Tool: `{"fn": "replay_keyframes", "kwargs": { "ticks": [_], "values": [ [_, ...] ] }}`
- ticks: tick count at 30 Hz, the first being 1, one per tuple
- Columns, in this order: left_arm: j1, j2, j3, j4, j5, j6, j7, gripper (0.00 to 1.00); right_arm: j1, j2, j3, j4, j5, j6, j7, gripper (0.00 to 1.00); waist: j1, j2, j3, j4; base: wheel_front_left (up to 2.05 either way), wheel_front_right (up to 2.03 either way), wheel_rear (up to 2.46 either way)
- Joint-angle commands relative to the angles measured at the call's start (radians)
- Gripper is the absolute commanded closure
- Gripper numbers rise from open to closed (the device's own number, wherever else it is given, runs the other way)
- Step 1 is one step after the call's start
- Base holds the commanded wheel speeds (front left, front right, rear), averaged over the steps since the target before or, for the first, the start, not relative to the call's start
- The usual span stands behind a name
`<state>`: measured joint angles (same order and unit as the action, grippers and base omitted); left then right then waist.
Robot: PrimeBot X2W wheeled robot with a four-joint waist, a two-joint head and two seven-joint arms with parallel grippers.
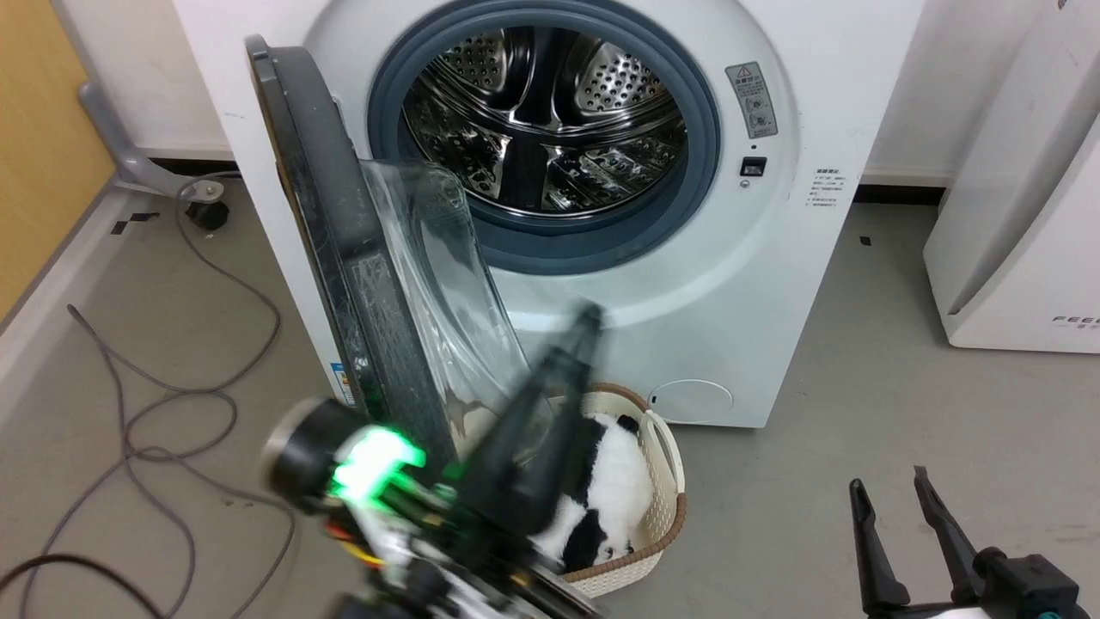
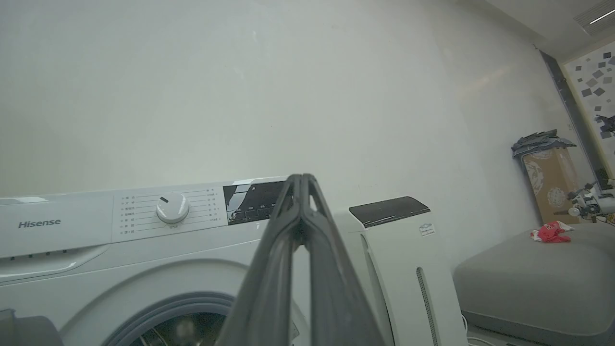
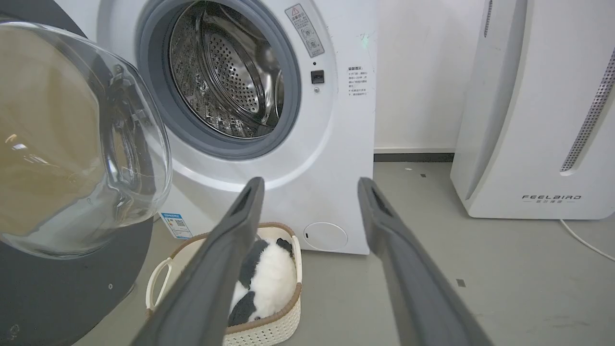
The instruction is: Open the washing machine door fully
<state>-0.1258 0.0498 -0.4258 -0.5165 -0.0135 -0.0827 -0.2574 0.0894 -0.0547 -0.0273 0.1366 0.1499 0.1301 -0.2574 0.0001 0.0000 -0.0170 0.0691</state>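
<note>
Two grippers noted. Our left gripper has its fingers pressed together with nothing between them. It sits low in front of the washing machine, just beside the glass bowl of the washing machine door. Motion blur keeps us from telling whether it touches. Our right gripper is spread wide and empty, well apart at lower right.

The door stands swung out on its left hinge, edge-on to the head view, with the drum exposed. We judge the opening well along but not finished. Next we need a sideways push on the door's inner face, clear of the basket beneath.
</note>
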Motion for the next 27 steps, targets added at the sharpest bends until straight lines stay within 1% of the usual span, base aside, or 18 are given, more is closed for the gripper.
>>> {"fn": "replay_keyframes", "kwargs": {
  "ticks": [1, 6, 13, 17, 18, 23, 27],
  "values": [
    [-0.005, 0.002, -0.032, 0.011, -0.003, -0.005, -0.004, 1.00, 0.008, 0.004, 0.003, 0.004, 0.002, 0.001, -0.004, 0.00, -0.0001, 0.0000, 0.001, -0.002, 0.00, 0.00, 0.00],
    [0.011, 0.002, -0.130, 0.056, -0.004, -0.012, 0.003, 1.00, 0.008, 0.004, 0.003, 0.004, 0.004, 0.001, -0.004, 0.00, -0.0001, 0.0000, 0.004, -0.006, 0.00, 0.00, 0.00],
    [0.051, 0.002, -0.205, 0.112, 0.028, 0.002, 0.020, 1.00, 0.011, 0.004, -0.005, 0.002, 0.006, 0.001, -0.004, 0.00, -0.0001, 0.0000, 0.012, -0.002, 0.00, 0.00, 0.00],
    [0.075, 0.013, -0.210, 0.140, 0.046, 0.023, 0.027, 1.00, 0.013, 0.004, -0.008, 0.001, 0.007, 0.001, -0.004, 0.00, -0.0001, 0.0000, 0.017, 0.010, 0.00, 0.00, 0.00],
    [0.099, 0.027, -0.206, 0.163, 0.053, 0.039, 0.033, 1.00, 0.013, 0.004, -0.010, 0.002, 0.009, 0.001, -0.004, 0.00, -0.0001, 0.0000, 0.020, 0.020, 0.00, 0.00, 0.00],
    [0.139, 0.053, -0.199, 0.199, 0.058, 0.058, 0.041, 1.00, 0.014, 0.005, -0.016, 0.006, 0.009, 0.001, -0.004, 0.00, -0.0001, 0.0000, 0.025, 0.038, 0.00, 0.00, 0.00],
    [0.163, 0.068, -0.175, 0.244, 0.050, 0.080, 0.040, 1.00, 0.012, 0.005, -0.018, 0.009, 0.009, 0.001, -0.004, 0.00, -0.0001, 0.0000, 0.029, 0.049, 0.00, 0.00, 0.00]
  ]
}}
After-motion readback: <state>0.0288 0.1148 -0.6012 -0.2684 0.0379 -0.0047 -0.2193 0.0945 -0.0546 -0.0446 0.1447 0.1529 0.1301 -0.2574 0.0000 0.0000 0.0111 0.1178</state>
